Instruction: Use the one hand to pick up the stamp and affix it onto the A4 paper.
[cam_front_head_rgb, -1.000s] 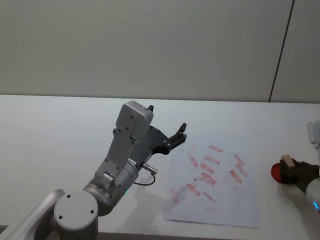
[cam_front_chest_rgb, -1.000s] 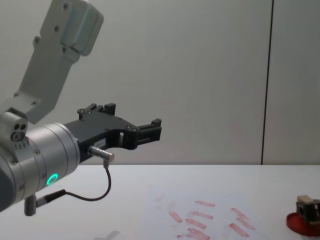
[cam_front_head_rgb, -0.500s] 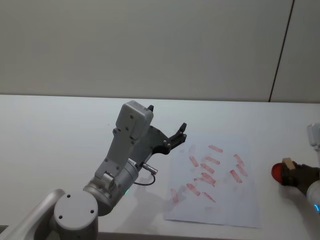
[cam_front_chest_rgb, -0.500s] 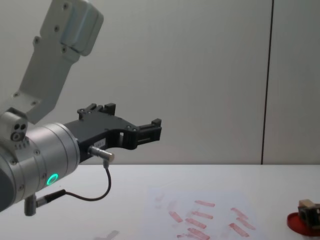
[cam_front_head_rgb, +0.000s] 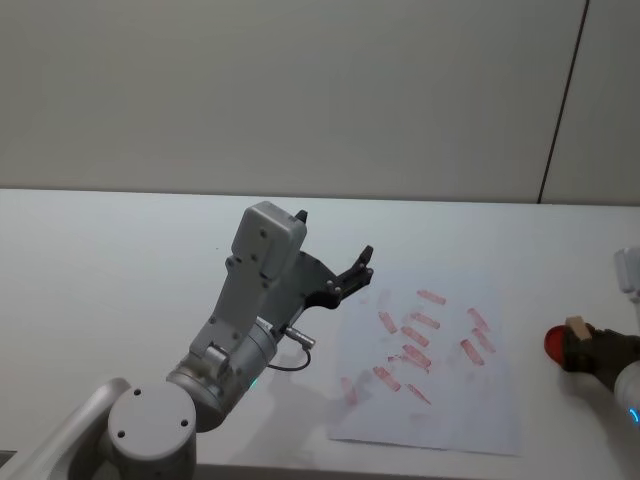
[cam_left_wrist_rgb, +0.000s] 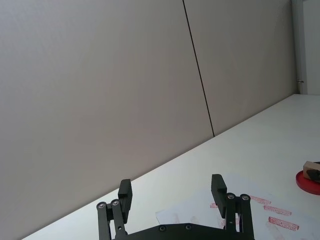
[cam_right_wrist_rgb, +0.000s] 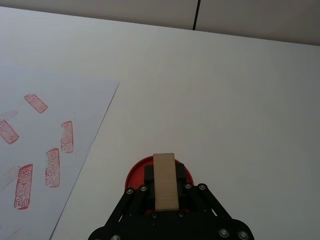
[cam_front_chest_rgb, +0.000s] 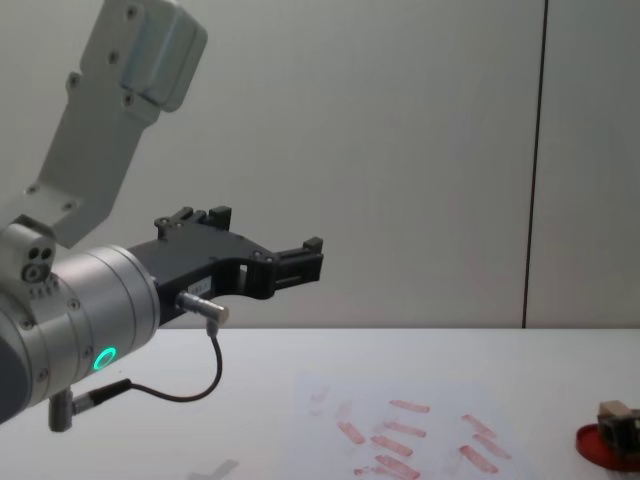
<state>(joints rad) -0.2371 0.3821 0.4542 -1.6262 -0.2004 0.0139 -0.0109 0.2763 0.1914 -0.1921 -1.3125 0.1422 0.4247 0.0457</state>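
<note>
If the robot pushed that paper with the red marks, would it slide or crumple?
The A4 paper looks thin and lies flat on the smooth white table, so a push would probably slide it. Lifted by one edge, it would likely droop. Nothing weighs it down: the right gripper holds the stamp off the sheet.

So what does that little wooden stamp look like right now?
The stamp is a small, plain block of pale tan wood, longer than it is wide, with flat, smooth faces. The right gripper pinches it between its two black fingers and holds it over the round red ink pad. Whether its bottom touches the pad is hidden. It sits apart from the paper.
</note>
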